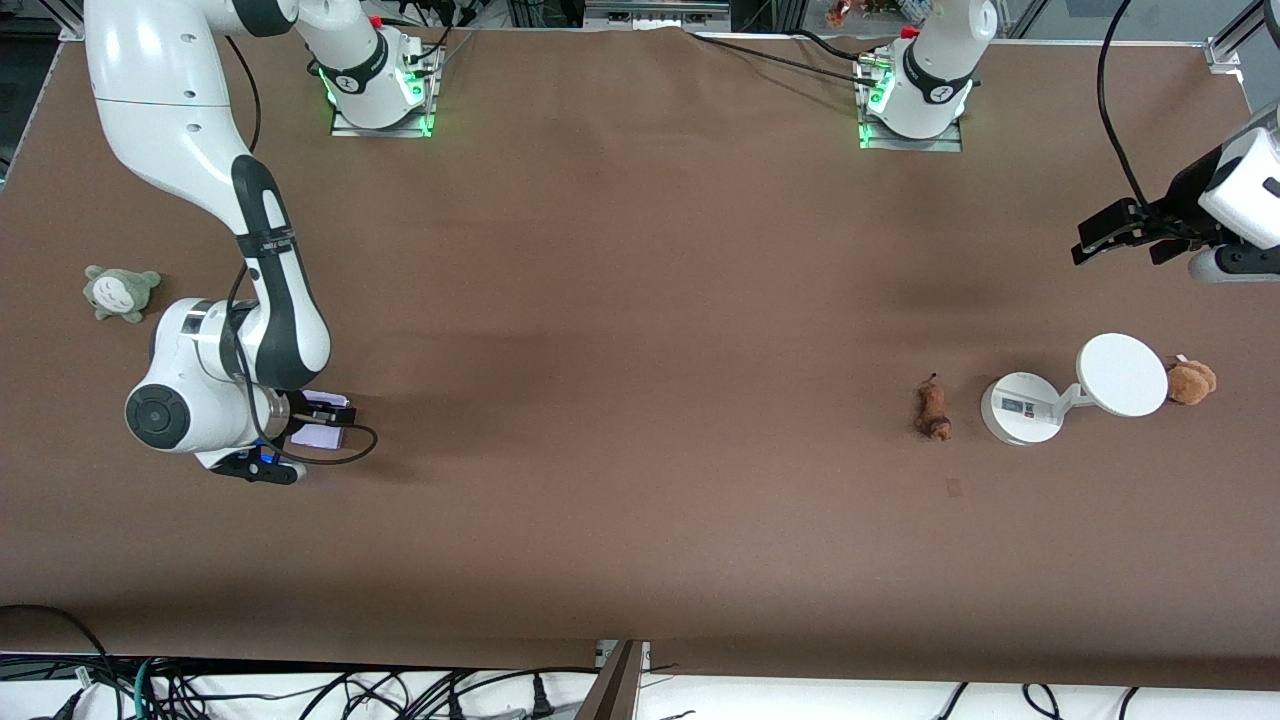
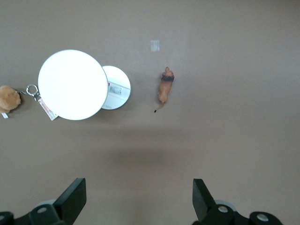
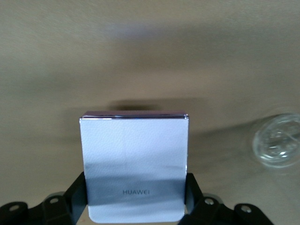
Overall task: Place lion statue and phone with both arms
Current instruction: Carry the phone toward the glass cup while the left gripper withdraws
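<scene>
While my right hand [image 3: 136, 206] grips the phone [image 3: 135, 164] low at its end of the worktop [image 1: 620, 300], my left hand [image 2: 138, 197] hangs wide open above the lion [image 1: 933, 410], whose long axis runs crosswise to my fingers' gap.

Right arm's end: phone [image 3: 135, 164] low over the bench [image 1: 640, 330], gripped in the right claw [image 1: 325, 415]; a plush toy [image 1: 119, 292] sits nearby.
Left arm's end: lion statue [image 1: 933, 410] beside the two-disc device [image 1: 1075, 388]; brown plush [image 1: 1190, 381] touching it.
Left claw [image 1: 1125, 235]: spread, above this end.
</scene>
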`<state>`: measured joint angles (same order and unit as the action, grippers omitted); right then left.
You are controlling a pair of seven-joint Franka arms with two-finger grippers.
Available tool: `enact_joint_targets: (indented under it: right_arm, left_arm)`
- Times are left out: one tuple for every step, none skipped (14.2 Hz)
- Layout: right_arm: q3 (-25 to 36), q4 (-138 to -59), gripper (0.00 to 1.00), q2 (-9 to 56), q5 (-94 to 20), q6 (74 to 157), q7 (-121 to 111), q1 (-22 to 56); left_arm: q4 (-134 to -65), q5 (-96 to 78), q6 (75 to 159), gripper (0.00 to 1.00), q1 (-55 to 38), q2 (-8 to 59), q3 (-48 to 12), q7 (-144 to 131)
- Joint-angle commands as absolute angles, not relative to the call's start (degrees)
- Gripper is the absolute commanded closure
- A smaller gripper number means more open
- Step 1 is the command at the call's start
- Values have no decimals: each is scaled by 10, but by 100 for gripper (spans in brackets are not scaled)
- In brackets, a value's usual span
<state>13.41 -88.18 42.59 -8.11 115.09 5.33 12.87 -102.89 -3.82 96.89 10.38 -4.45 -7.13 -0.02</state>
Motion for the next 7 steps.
enact_joint_targets:
  right_arm:
    - [136,-897,70,415,-54,1156,39,134]
    - [135,-903,70,415,-52,1164,35,134]
    - [136,-910,70,415,-52,1174,34,134]
    - [136,-913,70,417,-51,1180,34,134]
    - [136,-913,70,423,-50,1183,30,134]
    - [136,-913,70,425,-44,1188,28,134]
    - [136,-913,70,430,-39,1194,27,133]
  left_arm:
    - [-1000,-40,961,0,102,-46,-75,-4]
    - [-994,-40,960,0,101,-45,-75,-3]
    - [-991,-40,960,0,101,-46,-75,-3]
    - [-984,-40,959,0,102,-43,-74,-2]
    - [-981,-39,961,0,101,-33,-75,-3]
    - [-966,-34,961,0,101,-16,-74,-2]
    - [-948,-25,957,0,102,-2,-74,-2]
